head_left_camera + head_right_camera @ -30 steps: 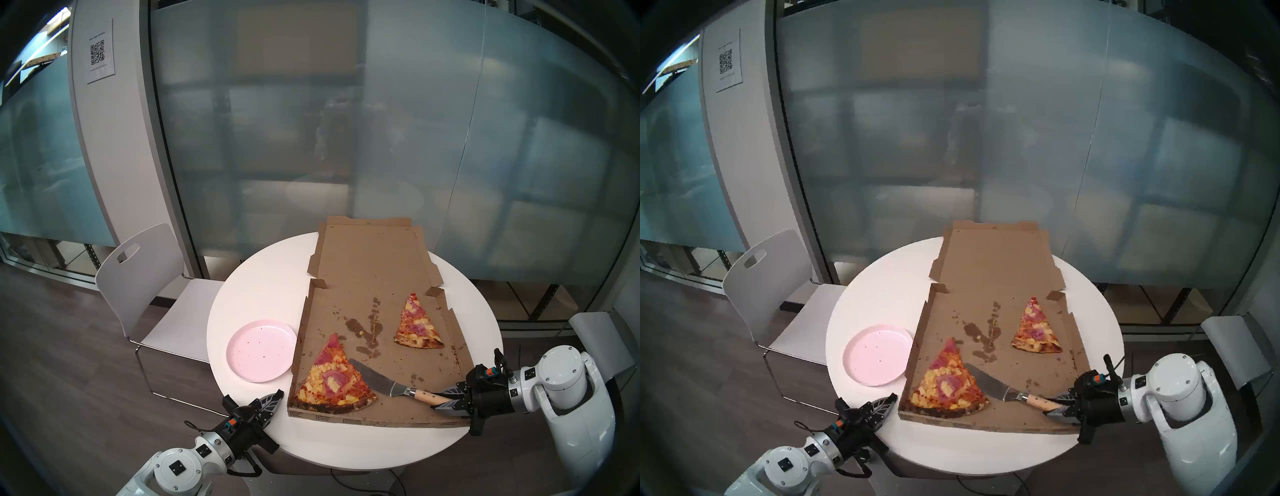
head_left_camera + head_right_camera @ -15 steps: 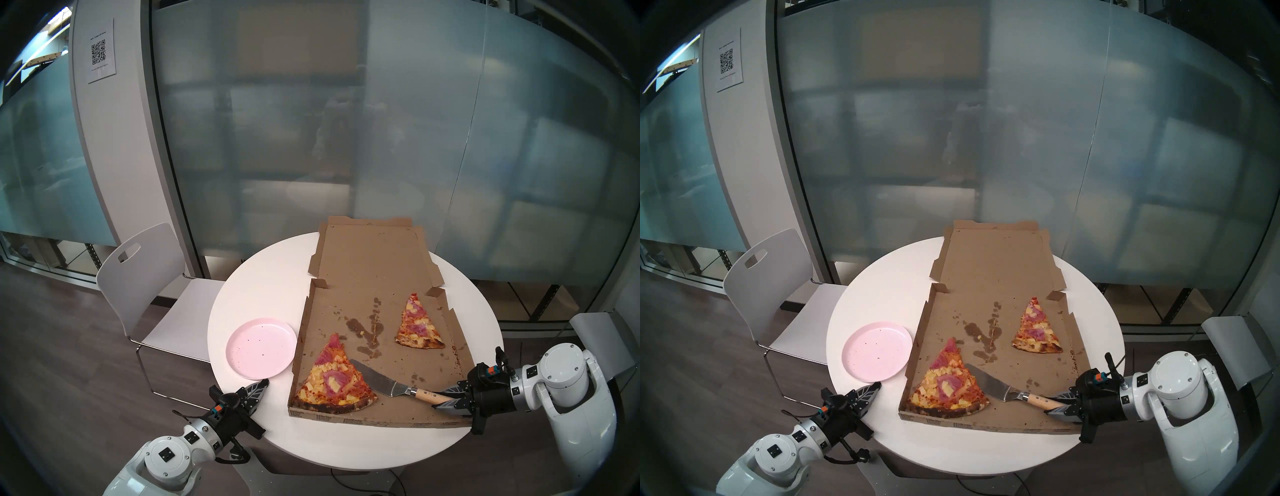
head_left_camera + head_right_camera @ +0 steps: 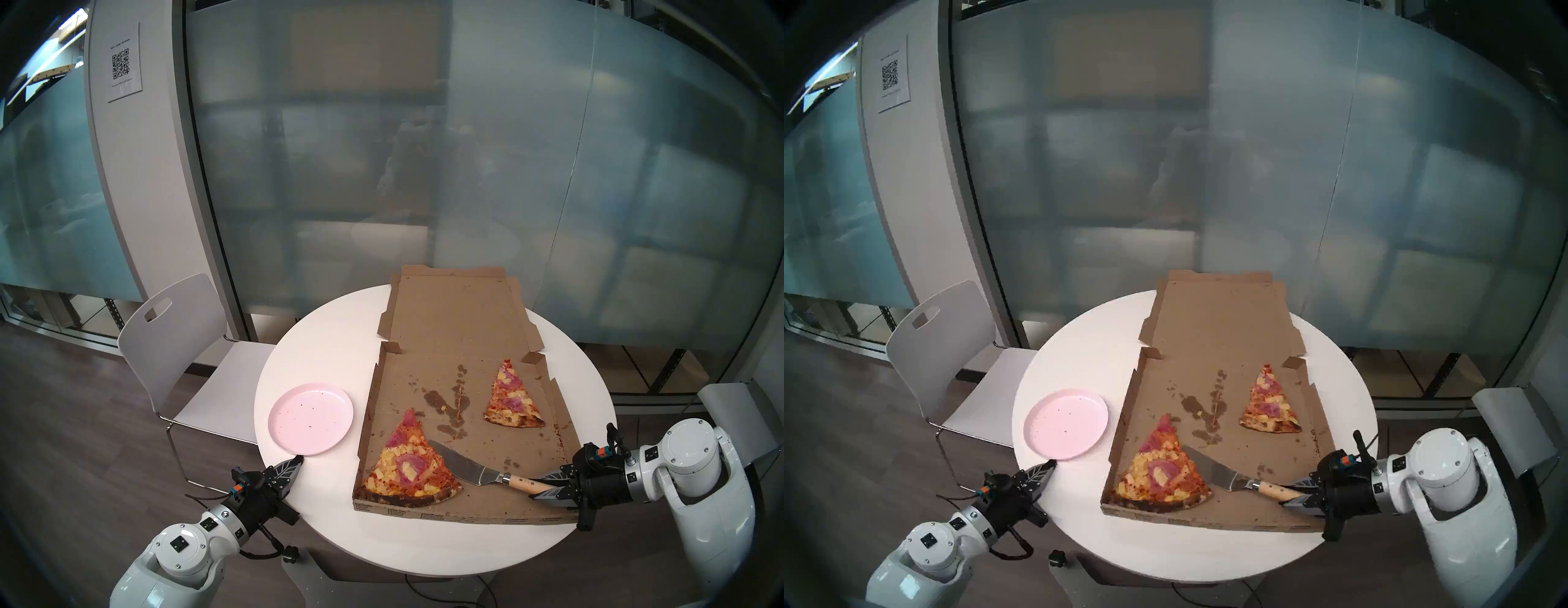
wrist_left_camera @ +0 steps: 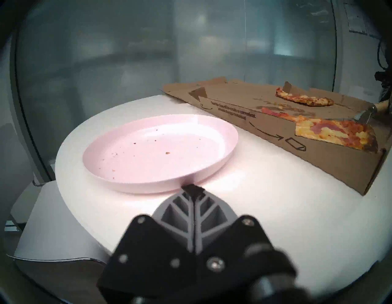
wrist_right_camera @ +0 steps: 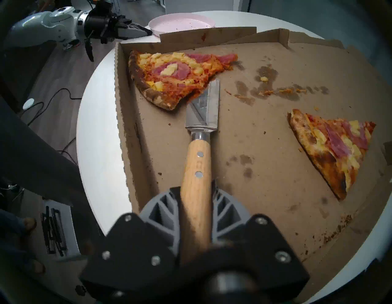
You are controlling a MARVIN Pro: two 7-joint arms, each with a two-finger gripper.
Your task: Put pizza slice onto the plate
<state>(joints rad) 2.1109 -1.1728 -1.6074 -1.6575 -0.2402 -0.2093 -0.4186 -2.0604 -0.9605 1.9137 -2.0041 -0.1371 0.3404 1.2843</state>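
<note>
Your right gripper [image 5: 196, 203] clamps the pizza server [image 5: 199, 135], blade at the pizza slice [image 5: 176, 74] edge. Slide flat toward 11 o'clock. Left gripper [image 4: 192, 191], closed and empty, touches the plate [image 4: 212, 169].

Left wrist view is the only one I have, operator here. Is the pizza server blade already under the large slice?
Observer: Not really. The pizza server's blade lies along the side edge of the large pizza slice; most of the blade is bare.
Operator: Does the right gripper hold the server?
Observer: Yes. The right gripper is shut on the wooden handle, near its end.
</note>
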